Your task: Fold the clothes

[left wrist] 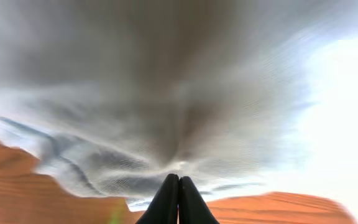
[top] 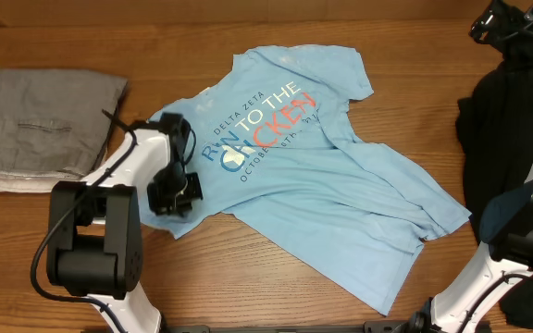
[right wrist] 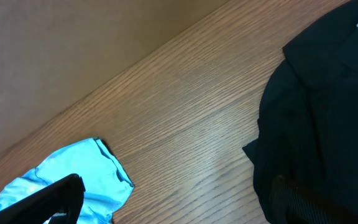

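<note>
Overhead, shirt: the light blue T-shirt [top: 340, 194] lies rumpled, print up, in the middle of the table [top: 415, 37].
Overhead, neighbours: a folded grey garment [top: 49, 129] lies at the left, apart from the shirt; a black garment [top: 512, 120] is heaped at the right, near the shirt's corner.
Overhead, left gripper [top: 179, 190]: it sits on the shirt's left edge and covers it.
Left wrist, grip: the fingers [left wrist: 169, 199] are pressed together, pinching puckered shirt cloth.
Left wrist, blur: cloth fills the view, washed out at the right.
Right wrist, right gripper [right wrist: 176, 186]: it is spread wide over bare wood, holding nothing.
Right wrist, edges: a shirt corner sits partly behind one finger; the black garment is cut off.
</note>
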Controlling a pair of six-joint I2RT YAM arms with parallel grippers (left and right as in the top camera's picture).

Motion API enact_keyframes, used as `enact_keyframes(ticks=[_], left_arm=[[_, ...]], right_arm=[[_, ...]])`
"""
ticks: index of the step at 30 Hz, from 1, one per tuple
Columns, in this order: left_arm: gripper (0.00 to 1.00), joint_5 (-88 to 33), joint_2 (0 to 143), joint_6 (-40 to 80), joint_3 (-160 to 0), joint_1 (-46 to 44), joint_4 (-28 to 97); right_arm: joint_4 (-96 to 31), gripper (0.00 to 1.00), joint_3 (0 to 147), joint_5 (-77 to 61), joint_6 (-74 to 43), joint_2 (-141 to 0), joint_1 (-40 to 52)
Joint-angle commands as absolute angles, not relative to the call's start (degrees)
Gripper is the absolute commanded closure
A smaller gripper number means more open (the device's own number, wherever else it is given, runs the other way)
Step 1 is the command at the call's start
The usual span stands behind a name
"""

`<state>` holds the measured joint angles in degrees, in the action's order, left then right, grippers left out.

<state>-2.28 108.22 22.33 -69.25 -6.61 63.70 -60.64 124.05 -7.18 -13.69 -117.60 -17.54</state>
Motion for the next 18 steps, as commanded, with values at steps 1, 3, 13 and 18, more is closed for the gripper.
enact_keyframes(ticks=[1,3,13,18], left_arm=[[0.93,-1.9,102.6,21.8,-76.7,-6.4,63.9],[0.91,-3.5,100.9,21.6,-79.6,-6.5,63.3],[0.96,-11.0,103.0,15.0,-84.3,-8.3,42.9],[0.96,-14.2,109.3,15.4,-84.3,-10.7,27.3]], right_arm=[[-60.4,0.0,124.2,-6.9,-13.7,-117.7,-17.4],[-60.4,0.0,124.2,-6.9,-13.7,-117.7,-17.4],[-60.4,0.0,124.2,-6.9,-13.7,-117.7,-17.4],[-60.4,0.0,124.2,-6.9,-13.7,-117.7,-17.4]])
